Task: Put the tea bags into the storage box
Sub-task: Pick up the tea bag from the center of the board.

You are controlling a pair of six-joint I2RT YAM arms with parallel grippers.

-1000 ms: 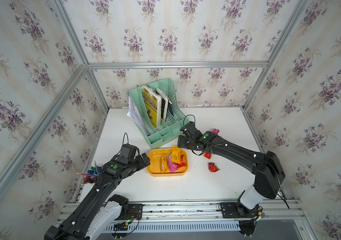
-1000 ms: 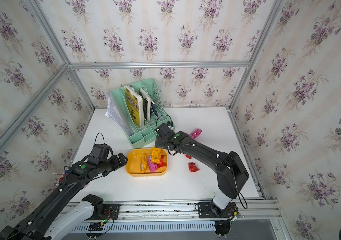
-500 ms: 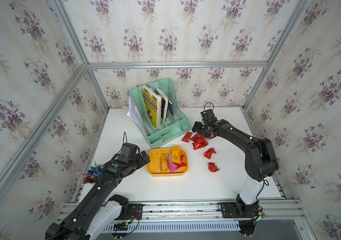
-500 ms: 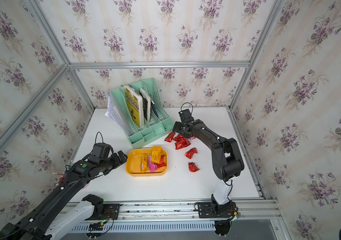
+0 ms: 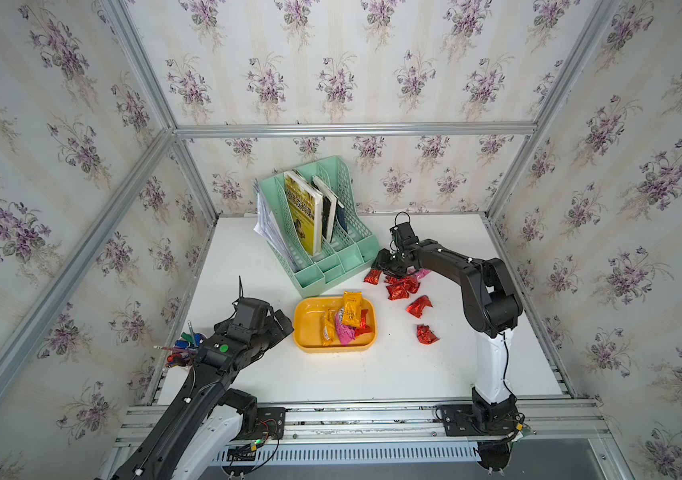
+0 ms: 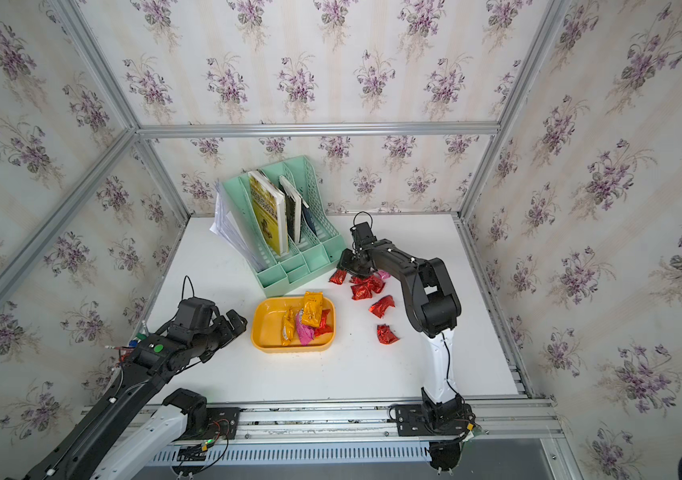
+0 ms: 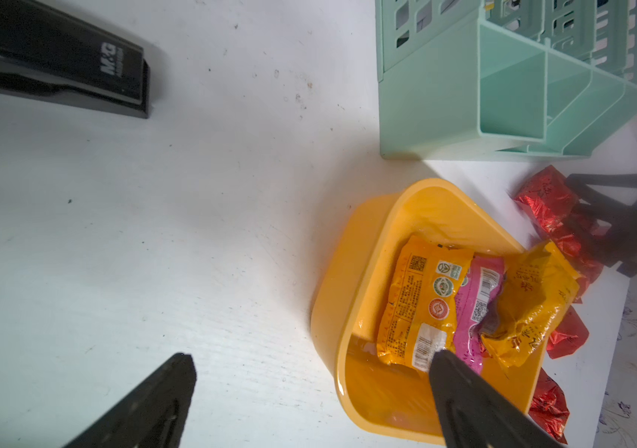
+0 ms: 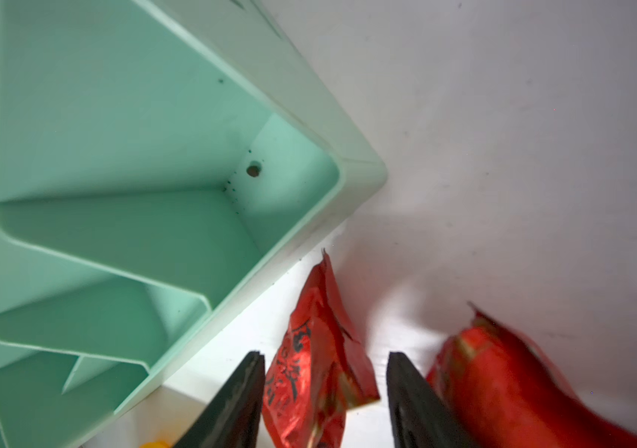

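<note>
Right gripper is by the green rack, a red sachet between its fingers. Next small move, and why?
Probably close the right gripper on the red tea bag: the right wrist view shows it between the jaws beside the green rack, apparently not yet pinched.

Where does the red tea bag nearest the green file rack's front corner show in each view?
In a top view: the red tea bag sits just right of centre, off the green file rack corner.
In a top view: near dead centre, same corner.
Left wrist: right edge, upper half, probably this one.
Right wrist: lower middle, between the jaws of the right gripper.
Shared landmark: the rack's pale green corner.
</note>
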